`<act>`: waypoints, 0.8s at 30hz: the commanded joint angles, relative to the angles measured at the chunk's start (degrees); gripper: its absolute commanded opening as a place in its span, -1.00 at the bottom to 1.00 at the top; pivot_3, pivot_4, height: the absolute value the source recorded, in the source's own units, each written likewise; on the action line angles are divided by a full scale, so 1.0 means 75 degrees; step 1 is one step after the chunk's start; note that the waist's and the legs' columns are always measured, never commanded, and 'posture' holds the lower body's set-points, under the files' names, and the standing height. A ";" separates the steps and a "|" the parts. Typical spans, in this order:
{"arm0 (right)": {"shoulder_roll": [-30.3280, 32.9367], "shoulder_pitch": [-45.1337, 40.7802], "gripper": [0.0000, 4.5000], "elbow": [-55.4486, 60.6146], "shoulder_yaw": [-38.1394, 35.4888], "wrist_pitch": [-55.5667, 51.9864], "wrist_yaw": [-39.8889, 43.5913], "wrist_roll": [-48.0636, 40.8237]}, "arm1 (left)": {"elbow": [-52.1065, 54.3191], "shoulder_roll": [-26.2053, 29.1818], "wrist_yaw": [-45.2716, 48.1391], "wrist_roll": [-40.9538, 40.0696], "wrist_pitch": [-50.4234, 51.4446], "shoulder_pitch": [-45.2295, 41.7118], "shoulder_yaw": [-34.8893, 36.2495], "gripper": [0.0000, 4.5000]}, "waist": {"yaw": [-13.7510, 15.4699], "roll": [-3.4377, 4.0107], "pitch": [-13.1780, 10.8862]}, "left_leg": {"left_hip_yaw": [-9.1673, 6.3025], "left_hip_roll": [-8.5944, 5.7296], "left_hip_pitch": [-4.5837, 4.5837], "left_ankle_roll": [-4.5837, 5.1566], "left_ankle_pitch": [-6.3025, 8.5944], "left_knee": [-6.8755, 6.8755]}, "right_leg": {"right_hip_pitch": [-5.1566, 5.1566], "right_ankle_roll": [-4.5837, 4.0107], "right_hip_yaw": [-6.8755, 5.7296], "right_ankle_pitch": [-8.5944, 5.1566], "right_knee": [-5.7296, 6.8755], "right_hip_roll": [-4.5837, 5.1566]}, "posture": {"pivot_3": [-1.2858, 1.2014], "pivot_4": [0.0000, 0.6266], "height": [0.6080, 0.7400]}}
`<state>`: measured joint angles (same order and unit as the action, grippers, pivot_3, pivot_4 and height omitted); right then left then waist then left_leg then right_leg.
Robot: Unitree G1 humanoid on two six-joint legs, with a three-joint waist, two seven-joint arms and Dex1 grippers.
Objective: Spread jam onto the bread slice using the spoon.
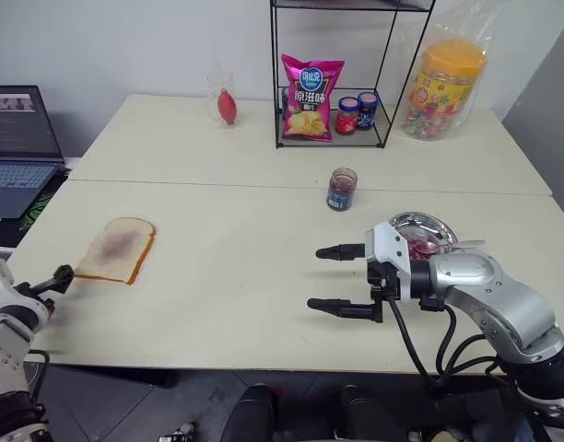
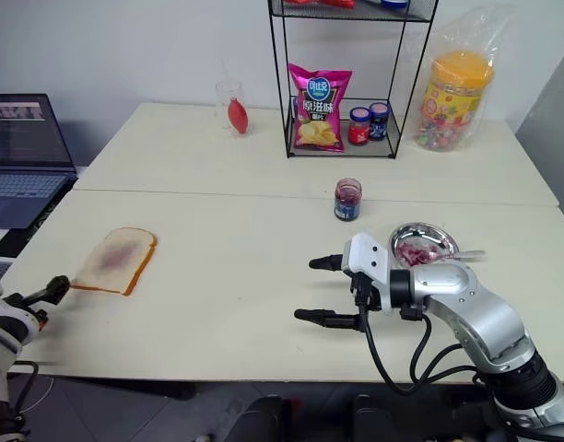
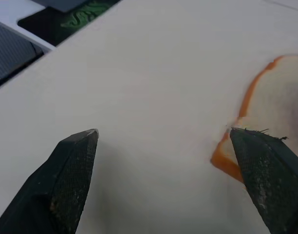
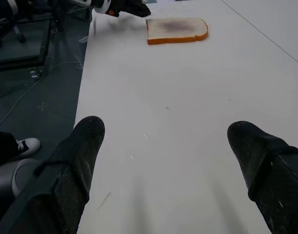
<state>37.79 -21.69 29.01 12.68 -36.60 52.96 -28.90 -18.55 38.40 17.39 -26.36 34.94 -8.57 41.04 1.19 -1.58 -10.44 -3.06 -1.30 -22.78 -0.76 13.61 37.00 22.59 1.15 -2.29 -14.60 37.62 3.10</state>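
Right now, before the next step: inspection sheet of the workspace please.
Surface: cream table, two tops butted.
Job's things: bread slice with purplish smear near left edge; jam in steel dish; spoon handle on dish rim.
Clutter: open jar, wire rack with chip bag and jars, glass, candy tub.
Hands: left hand open by bread; right hand open, empty.
Cables: black, on right arm.
Surroundings: laptop, wall.

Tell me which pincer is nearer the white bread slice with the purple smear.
Left. The left pincer sits open beside the bread slice; the right pincer hangs open far across the table.
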 commanded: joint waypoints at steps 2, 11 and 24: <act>-0.0024 -0.0095 1.00 0.0166 -0.0104 0.0114 0.0048 -0.0033 | 0.0245 0.0241 0.0332 -0.0193 0.0411 -0.0394 -0.0352 1.00 | 0.0005 -0.0003 0.0002 | 0.0000 0.0000 0.0000 0.0000 0.0000 0.0002 | 0.0002 0.0001 0.0000 0.0001 0.0000 0.0000 | 0.03 -0.52 1.00; 0.0221 -0.0126 1.00 0.0291 -0.0287 -0.0031 0.0139 -0.0127 | 0.0274 0.0241 0.0419 -0.0188 0.1194 -0.0711 -0.0792 0.92 | -0.0006 -0.0003 0.0001 | 0.0006 0.0003 -0.0010 -0.0003 0.0001 -0.0008 | 0.0021 -0.0008 0.0003 0.0005 0.0001 0.0002 | 0.03 -0.52 1.00; 0.0560 -0.0609 1.00 0.0475 -0.0554 -0.0399 0.0406 -0.0647 | 0.0030 0.0165 0.0237 -0.0052 0.1746 -0.0936 -0.0926 -0.23 | 0.0017 0.0001 0.0000 | 0.0006 0.0002 -0.0008 -0.0003 0.0001 -0.0006 | 0.0019 -0.0007 0.0003 0.0004 0.0003 0.0005 | 0.03 -0.52 1.00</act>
<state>41.67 -25.14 30.51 10.09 -39.63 55.41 -32.75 -17.82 39.65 19.28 -26.92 47.00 -15.71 35.17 1.32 -1.57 -10.44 -3.02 -1.28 -22.85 -0.78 13.61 36.95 22.73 1.10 -2.26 -14.57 37.64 3.14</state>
